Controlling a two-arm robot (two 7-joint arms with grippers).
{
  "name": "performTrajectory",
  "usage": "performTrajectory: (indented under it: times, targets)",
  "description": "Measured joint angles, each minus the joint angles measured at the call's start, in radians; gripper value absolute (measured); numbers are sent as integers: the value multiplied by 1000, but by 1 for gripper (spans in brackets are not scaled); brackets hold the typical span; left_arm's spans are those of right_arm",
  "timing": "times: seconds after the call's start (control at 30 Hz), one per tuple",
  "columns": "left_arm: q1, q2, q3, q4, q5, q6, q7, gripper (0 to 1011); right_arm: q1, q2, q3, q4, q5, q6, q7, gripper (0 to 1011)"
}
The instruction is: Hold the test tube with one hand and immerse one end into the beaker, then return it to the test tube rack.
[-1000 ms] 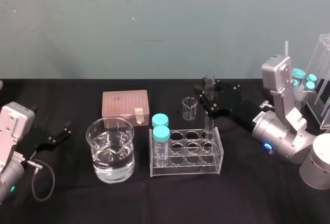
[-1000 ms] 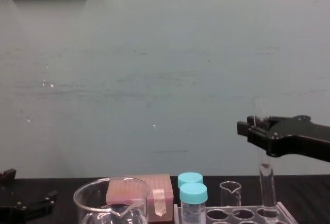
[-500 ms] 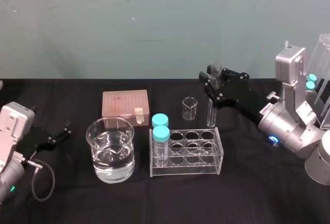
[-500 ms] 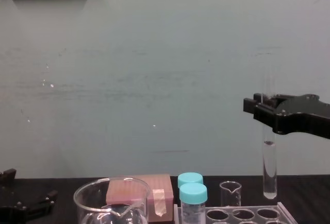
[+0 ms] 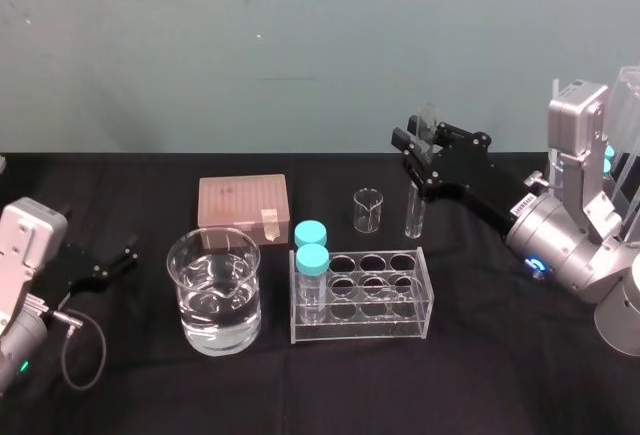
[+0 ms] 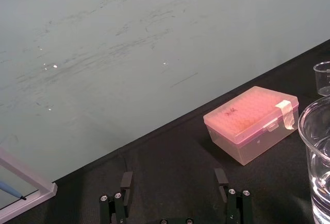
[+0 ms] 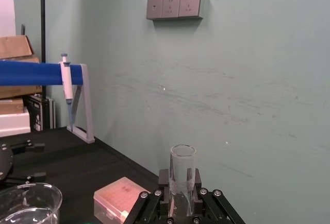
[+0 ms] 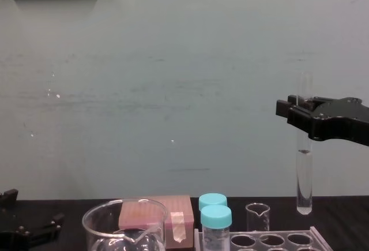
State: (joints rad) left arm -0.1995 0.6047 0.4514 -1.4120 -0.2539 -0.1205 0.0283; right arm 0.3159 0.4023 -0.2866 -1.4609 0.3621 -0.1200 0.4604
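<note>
The left gripper (image 5: 125,255) is parked at the left edge of the table (image 5: 480,395), well to the left of the working jaws. Its own jaws are spread wide, with nothing between them.

The beaker (image 5: 200,340), part filled with water, lies below and well to the left of the right gripper's jaws, and nearer the robot than they are. Between it and those jaws stands the rack (image 5: 380,327), just below and in front of them. Two teal-capped vials (image 5: 311,247) stand at its left end, and its other holes are open.

Farther back, the test tube (image 8: 304,176) is held by the right gripper (image 5: 420,150). The jaws are closed on the glass a little under its open mouth, so most of its length hangs below them. Its long axis is upright, rounded end down. In the chest view that end is clear above the rack's top plate and touches nothing. Whether it hangs over the rack's far right corner or just behind it cannot be told.

The coming move is judged to turn on one relation: the beaker lies leftward of the jaws and toward the robot. The tube would have to be carried that way, kept upright, high enough to pass the vial caps and the beaker's rim, and only then lowered.
</note>
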Motion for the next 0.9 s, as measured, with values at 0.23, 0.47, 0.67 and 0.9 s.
performTrajectory:
  times: [0.23, 0.47, 0.67, 0.9]
  targets:
    - [0, 0, 0, 0, 0, 0, 0, 1000, -7, -1, 9, -8, 17, 13, -5, 246]
    - [0, 0, 0, 0, 0, 0, 0, 1000, -14, -6, 27, -13, 38, 15, -19, 246]
    - [0, 0, 0, 0, 0, 0, 0, 1000, -18, -8, 34, -14, 45, 11, -23, 244]
    - [0, 0, 0, 0, 0, 0, 0, 1000, -21, -8, 36, -17, 47, 10, -25, 244]
